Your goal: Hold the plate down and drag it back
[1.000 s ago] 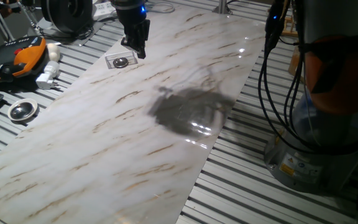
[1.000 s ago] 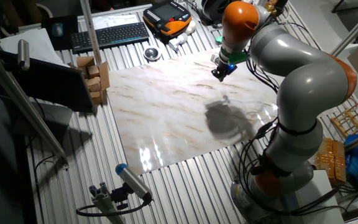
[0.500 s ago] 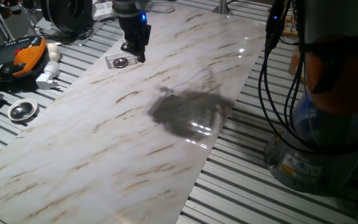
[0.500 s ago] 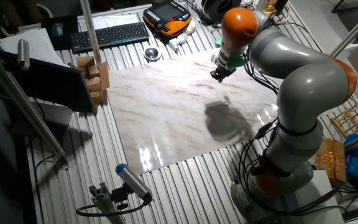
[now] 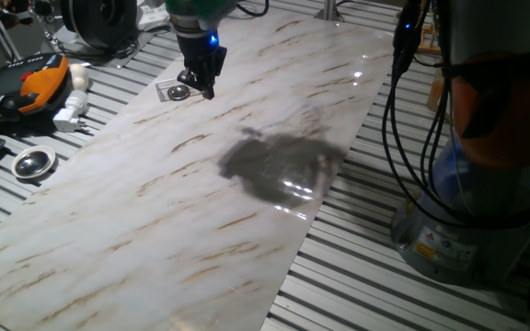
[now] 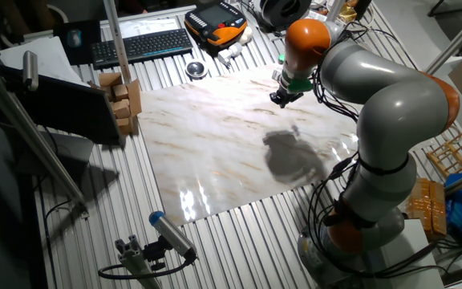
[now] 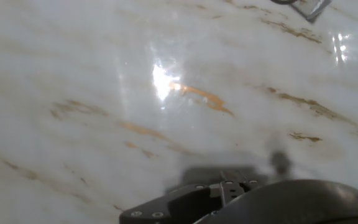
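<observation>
Plate [image 5: 178, 92] first: it lies flat near the far left corner of the marble-patterned table [image 5: 247, 221], a small silver disc with a darker middle, seemingly sitting on a clear flat rectangular piece [image 5: 164, 91]. From the hand view only a sliver of that piece shows at the top edge. Well above the table, the gripper [image 5: 201, 85] hangs with its dark fingers pointing down at the marble, some way off from the plate; it touches nothing, but I cannot make out how far apart the fingers are. Off the slab on the ribbed metal to the left sits a larger round metal dish [image 5: 33, 163], with an orange handset [image 5: 42, 81] behind it.
</observation>
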`<state>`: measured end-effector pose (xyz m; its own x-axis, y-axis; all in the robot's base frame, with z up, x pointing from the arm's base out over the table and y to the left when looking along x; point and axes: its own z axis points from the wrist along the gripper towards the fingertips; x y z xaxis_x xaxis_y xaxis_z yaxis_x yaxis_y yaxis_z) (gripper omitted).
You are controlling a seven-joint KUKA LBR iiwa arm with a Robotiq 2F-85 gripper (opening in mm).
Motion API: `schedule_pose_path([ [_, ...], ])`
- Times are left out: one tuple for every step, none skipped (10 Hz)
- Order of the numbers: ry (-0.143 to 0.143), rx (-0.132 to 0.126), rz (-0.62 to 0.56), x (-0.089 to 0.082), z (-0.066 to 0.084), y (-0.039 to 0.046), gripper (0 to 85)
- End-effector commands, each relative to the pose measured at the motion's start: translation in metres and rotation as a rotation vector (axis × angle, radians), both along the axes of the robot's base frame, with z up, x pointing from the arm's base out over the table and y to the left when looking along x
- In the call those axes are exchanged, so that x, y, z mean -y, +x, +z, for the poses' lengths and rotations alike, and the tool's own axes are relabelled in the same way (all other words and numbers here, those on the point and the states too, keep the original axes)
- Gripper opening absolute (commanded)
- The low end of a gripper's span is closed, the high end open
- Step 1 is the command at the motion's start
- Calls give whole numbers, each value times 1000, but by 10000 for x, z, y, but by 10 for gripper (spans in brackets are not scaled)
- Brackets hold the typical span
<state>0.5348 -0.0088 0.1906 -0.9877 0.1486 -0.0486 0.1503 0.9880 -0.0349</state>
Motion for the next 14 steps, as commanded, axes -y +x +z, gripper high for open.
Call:
schedule_pose_path([
  [-1, -1, -3, 15, 5, 19, 0],
  [-2, 0, -16, 24, -2, 43, 0],
  [-4, 0, -31, 33, -7, 73, 0],
  [-7, 1, -48, 61, 0, 112, 0],
  [-6, 2, -60, 103, 8, 148, 0],
  [-9, 9, -69, 142, 4, 179, 0],
  [-19, 15, -76, 167, -6, 200, 0],
  [-25, 23, -96, 181, -7, 211, 0],
  [-34, 30, -123, 173, 2, 221, 0],
  [-50, 45, -146, 163, 11, 229, 0],
  [-58, 60, -166, 150, 28, 244, 0],
  [-59, 59, -180, 135, 67, 284, 0],
  [-56, 52, -192, 138, 76, 319, 0],
  [-57, 54, -196, 147, 52, 350, 0],
])
